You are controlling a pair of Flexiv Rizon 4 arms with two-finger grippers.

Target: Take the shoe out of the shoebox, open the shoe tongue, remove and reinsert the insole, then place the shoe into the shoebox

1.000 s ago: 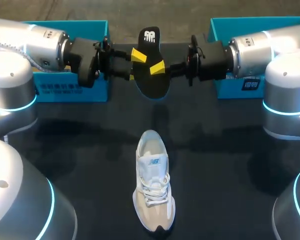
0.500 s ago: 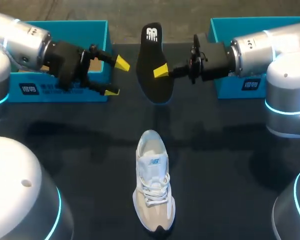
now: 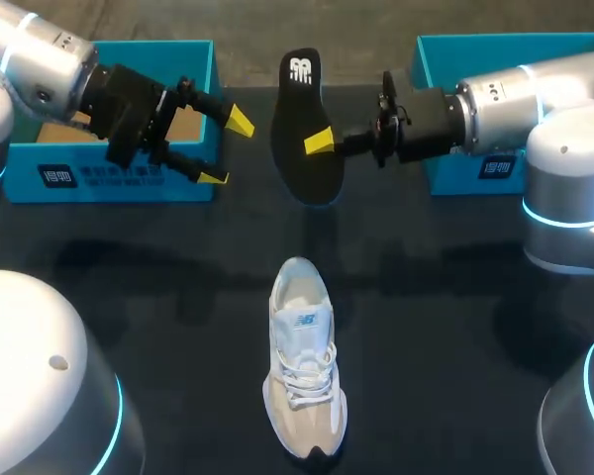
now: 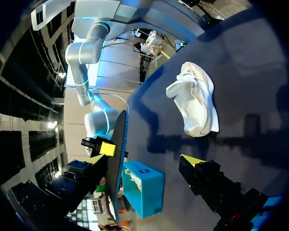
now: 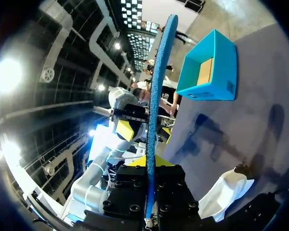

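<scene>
Second finger of right tool (image 3: 318,142) behind the insole (image 3: 301,104); right shoebox (image 3: 438,51) mostly behind right arm (image 3: 520,99)

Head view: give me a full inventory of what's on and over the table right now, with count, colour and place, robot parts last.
white and beige lace-up sneaker: 1, white and beige, upright on the table's near middle.
black foam insole with blue edge: 1, black, held in the air over the far middle.
teal cardboard shoebox halves: 2, teal, one at the far left, one at the far right.
dark table: 1, near black, under everything.
left gripper: 1, yellow tips, open, beside the left box, apart from the insole.
right gripper: 1, yellow tips, shut on the insole.
</scene>
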